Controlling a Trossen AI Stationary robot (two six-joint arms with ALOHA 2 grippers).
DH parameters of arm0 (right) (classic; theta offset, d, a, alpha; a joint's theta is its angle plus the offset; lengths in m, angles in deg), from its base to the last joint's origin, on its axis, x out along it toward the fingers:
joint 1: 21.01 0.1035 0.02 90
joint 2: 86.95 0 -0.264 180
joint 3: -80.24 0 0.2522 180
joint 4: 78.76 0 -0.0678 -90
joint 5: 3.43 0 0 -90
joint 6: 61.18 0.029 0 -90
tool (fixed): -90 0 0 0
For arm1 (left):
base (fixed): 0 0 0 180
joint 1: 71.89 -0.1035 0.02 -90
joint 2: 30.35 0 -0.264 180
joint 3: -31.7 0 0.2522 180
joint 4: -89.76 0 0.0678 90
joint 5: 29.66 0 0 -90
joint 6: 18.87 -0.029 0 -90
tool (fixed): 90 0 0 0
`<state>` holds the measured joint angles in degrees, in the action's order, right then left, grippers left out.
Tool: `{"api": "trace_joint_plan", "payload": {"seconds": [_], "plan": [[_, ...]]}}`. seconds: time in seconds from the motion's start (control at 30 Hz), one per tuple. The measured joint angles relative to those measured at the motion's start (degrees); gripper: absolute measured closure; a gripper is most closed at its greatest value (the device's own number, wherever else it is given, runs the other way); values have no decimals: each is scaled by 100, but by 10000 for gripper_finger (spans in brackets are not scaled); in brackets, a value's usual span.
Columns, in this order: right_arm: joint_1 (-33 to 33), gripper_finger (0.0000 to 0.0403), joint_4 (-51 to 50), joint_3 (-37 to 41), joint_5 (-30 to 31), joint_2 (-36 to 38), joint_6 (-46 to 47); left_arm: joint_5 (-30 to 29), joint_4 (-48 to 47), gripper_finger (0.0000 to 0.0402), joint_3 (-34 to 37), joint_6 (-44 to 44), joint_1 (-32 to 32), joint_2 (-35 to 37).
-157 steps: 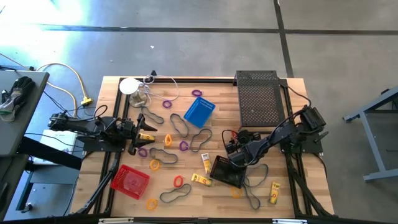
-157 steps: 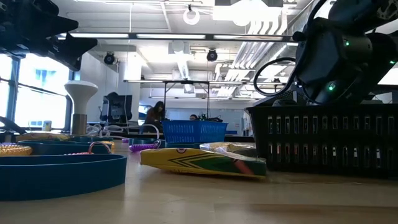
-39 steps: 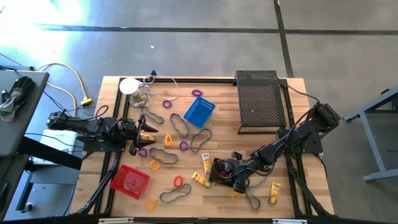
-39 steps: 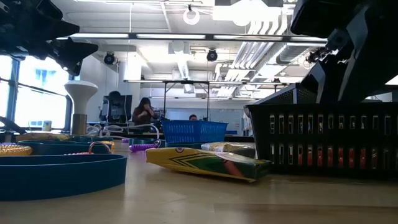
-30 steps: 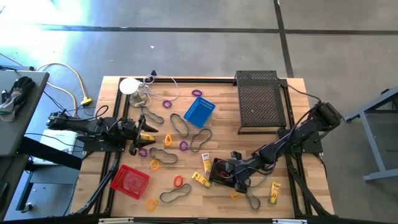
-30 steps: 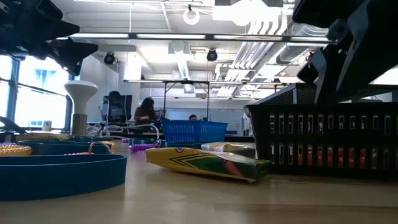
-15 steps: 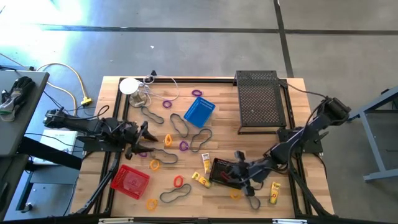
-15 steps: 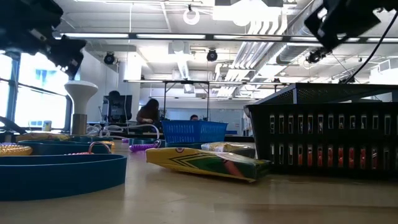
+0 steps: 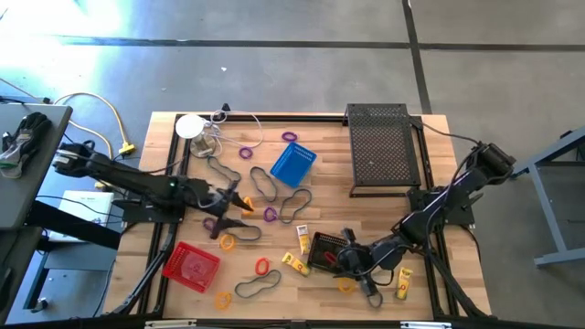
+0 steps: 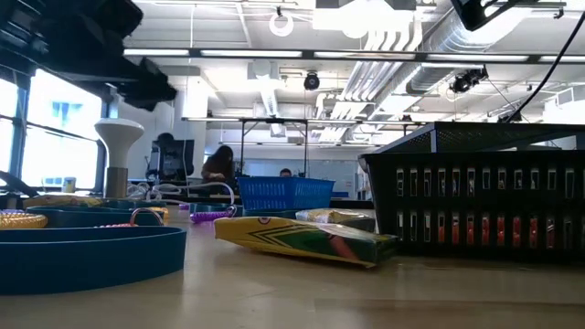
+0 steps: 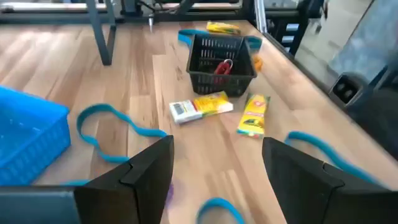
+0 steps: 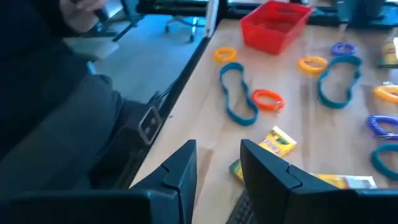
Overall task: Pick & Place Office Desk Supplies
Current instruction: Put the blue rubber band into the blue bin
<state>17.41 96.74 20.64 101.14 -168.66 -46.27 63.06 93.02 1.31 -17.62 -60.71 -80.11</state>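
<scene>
Grey band loops (image 9: pixel 265 185), small coloured rings (image 9: pixel 271 214) and yellow tubes (image 9: pixel 294 263) lie flat and scattered over the wooden table. Among them stand a blue basket (image 9: pixel 294 163), a red basket (image 9: pixel 192 267) and a black basket (image 9: pixel 324 247) with a red item (image 11: pixel 222 65) inside. My left gripper (image 9: pixel 235 199) is open at the table's left middle, beside an orange ring (image 9: pixel 247 206); nothing is between its fingers (image 11: pixel 149 177). My right gripper (image 9: pixel 354 260) hovers over the black basket's right side. Its fingers (image 12: pixel 181 171) stand a little apart with nothing between them.
A large flat black mesh tray (image 9: pixel 382 146) fills the far right corner. A white round disc (image 9: pixel 189 125) with cables sits at the far left. More loops (image 9: pixel 370 292) and a yellow tube (image 9: pixel 402 283) lie near the front right edge.
My left gripper has reached toward the table's right, up to the orange ring, staying open. My right arm has risen from the black basket and its gripper has shifted well toward the near side. The basket has stayed in place.
</scene>
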Motion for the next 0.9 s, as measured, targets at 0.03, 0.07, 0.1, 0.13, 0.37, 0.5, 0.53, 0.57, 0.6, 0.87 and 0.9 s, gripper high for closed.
{"api": "trace_joint_plan", "payload": {"seconds": [0.03,0.07,0.1,0.13,0.37,0.5,0.53,0.57,0.6,0.87,0.9], "plan": [[-2,291,1,0,10,-2,-9,2,250,163,-2,-171,-36,-202],[-4,292,0,0,13,-2,-15,2,497,163,-6,-295,-79,-424],[-6,294,4,0,20,-2,-15,3,728,163,-10,-382,-140,-632],[-8,295,1,0,28,-2,-15,17,884,163,-11,-448,-220,-826],[-4,302,2,0,26,-2,-17,390,1245,163,-15,-560,-1263,-1718],[-7,302,-2,0,32,-2,-20,887,1261,163,-15,-431,-1840,-1919],[-10,302,-1,0,41,-2,-27,899,1255,163,-15,-275,-1944,-1947],[-22,302,0,0,43,-2,-41,900,1256,163,-15,-85,-2050,-1969],[-26,302,0,0,43,-2,-46,900,1269,163,-15,96,-2147,-2000],[-26,302,0,0,45,-2,-116,902,1256,163,-15,359,-2505,-2242],[-26,302,0,0,45,-2,-116,905,1259,163,-15,360,-2502,-2247]]}}
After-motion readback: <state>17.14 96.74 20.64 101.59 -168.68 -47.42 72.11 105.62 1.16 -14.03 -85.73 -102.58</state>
